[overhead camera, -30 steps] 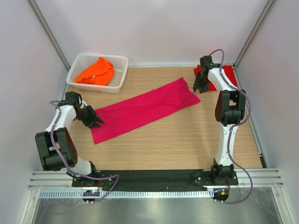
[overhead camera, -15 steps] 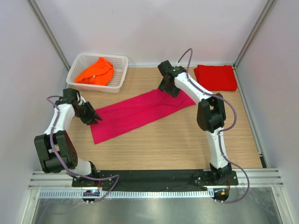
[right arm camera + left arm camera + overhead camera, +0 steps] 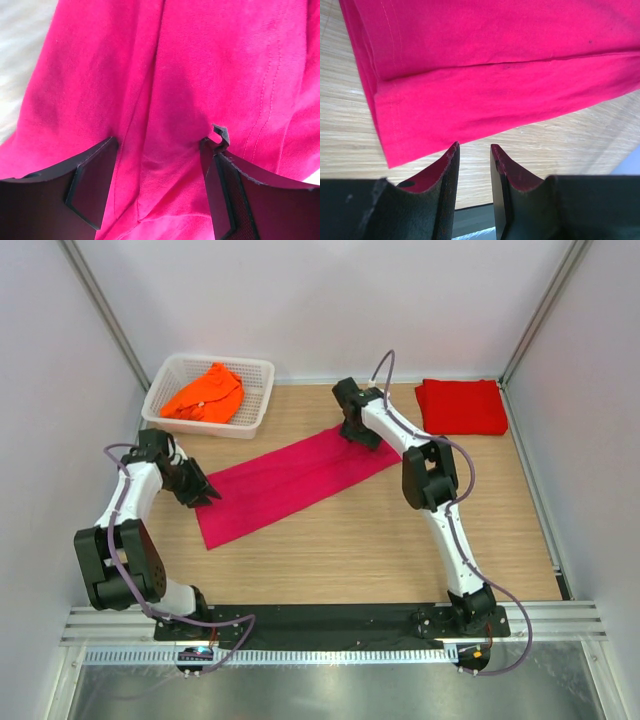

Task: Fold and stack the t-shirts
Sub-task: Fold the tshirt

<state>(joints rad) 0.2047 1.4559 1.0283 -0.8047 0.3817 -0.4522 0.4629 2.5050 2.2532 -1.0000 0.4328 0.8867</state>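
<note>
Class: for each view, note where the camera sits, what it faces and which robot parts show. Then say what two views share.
Top external: above and behind the arms, looking down on the table; both arms show, bases at the bottom.
Left wrist: on the left arm, facing the magenta shirt at its hemmed corner; the left gripper at the bottom.
Right wrist: on the right arm, close over the same shirt; the right gripper open across it.
Shared: both wrist views show that shirt, at opposite ends.
</note>
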